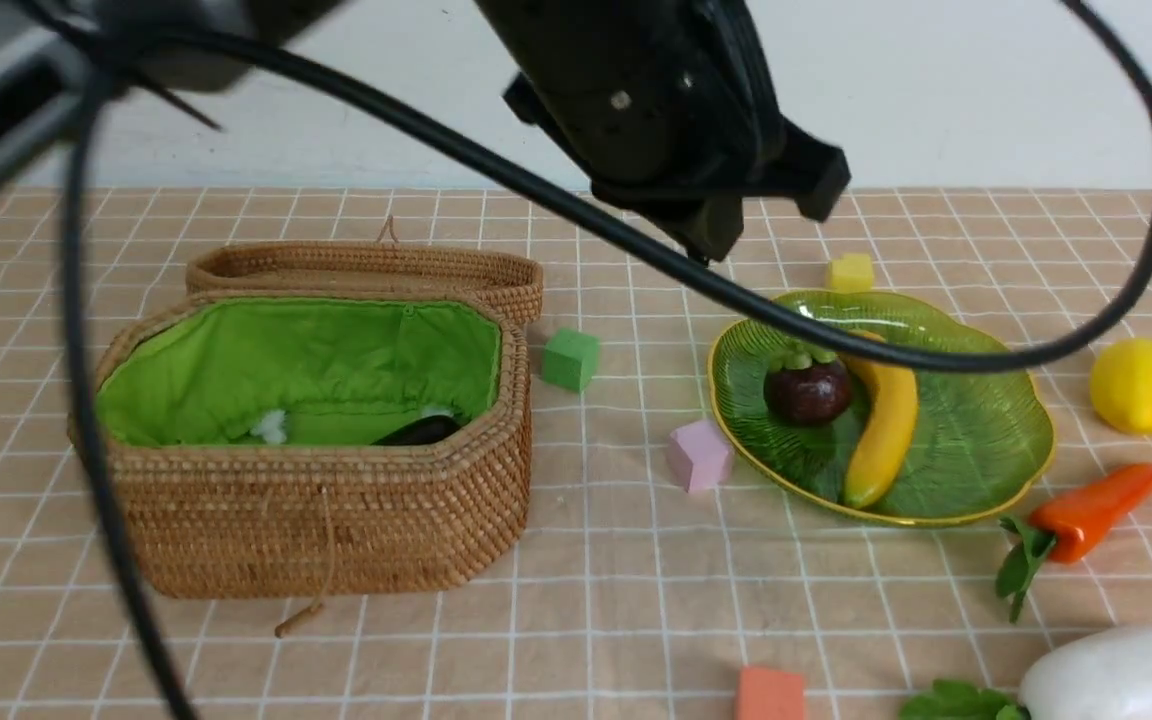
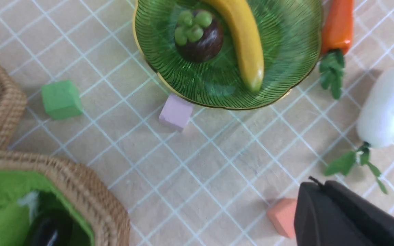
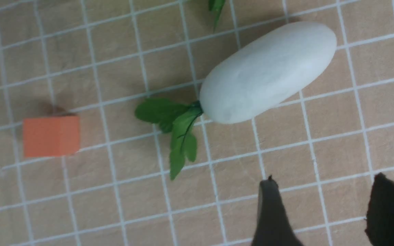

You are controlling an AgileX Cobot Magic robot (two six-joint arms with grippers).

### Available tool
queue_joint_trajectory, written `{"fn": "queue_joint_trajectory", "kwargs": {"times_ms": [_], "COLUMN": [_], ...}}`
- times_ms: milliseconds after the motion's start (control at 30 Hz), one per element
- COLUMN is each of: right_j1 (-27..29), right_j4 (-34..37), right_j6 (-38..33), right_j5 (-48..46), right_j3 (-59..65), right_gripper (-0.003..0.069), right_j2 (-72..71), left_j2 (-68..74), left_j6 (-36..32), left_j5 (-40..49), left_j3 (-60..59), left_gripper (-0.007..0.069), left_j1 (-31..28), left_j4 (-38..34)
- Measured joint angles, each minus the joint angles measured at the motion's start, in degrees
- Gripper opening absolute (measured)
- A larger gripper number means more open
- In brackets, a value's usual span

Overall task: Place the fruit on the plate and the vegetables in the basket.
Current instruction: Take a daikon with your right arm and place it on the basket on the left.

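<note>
Our right end effector (image 3: 323,181) spread partway, nothing in it, hanging near white radish (image 3: 268,71) on counter (image 1: 586,640). Our left end effector (image 2: 315,191) pinched shut, nothing in it. We reckon radish goes next: we'd open wider, straddle fat middle, skip leaves, since body looks smooth and slippy. Banana (image 1: 886,420), mangosteen (image 1: 808,392) on plate (image 1: 986,440); lemon (image 1: 1139,385), carrot (image 1: 1096,510) loose beside it; eggplant (image 1: 421,430) down in basket (image 1: 316,520). Tan checked cloth (image 1: 586,560) over counter, foam cubes (image 1: 570,358) scattered, plain white wall (image 1: 936,80) behind.
</note>
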State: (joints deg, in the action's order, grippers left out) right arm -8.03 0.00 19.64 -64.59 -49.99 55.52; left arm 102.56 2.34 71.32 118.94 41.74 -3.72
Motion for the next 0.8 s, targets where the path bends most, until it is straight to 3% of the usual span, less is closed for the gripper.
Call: {"fn": "queue_joint_trajectory", "kwargs": {"times_ms": [133,267,400,567,800], "right_j1": [2.8,7.5,10.8,11.1,11.1], "right_j4": [-0.5,4.6,10.6,12.0,11.2], "right_j6": [1.1,0.7,0.5,0.9,6.0], "right_j5": [4.9,10.4,14.5,19.5,26.3], "right_j3": [2.2,4.1,4.2,4.2,4.2], "right_gripper": [0.0417,0.042,0.0447,0.0538,0.0624], "right_j2": [4.4,9.1,14.8,21.5,30.3], "left_j2": [-7.7,-19.3,-37.8,-59.8,-70.3], "left_j6": [0.4,0.6,0.7,-1.3,-1.7], "left_j5": [0.1,-0.3,-8.4,-22.7,-28.1], "left_j3": [-7.8,-22.3,-40.7,-61.3,-72.8], "left_gripper": [-0.0013,-0.0013,-0.0013,-0.0013,-0.0013], "left_j1": [0.1,0.1,0.1,0.1,0.1], "left_j4": [0.0,0.2,-0.5,-3.7,-5.1]}}
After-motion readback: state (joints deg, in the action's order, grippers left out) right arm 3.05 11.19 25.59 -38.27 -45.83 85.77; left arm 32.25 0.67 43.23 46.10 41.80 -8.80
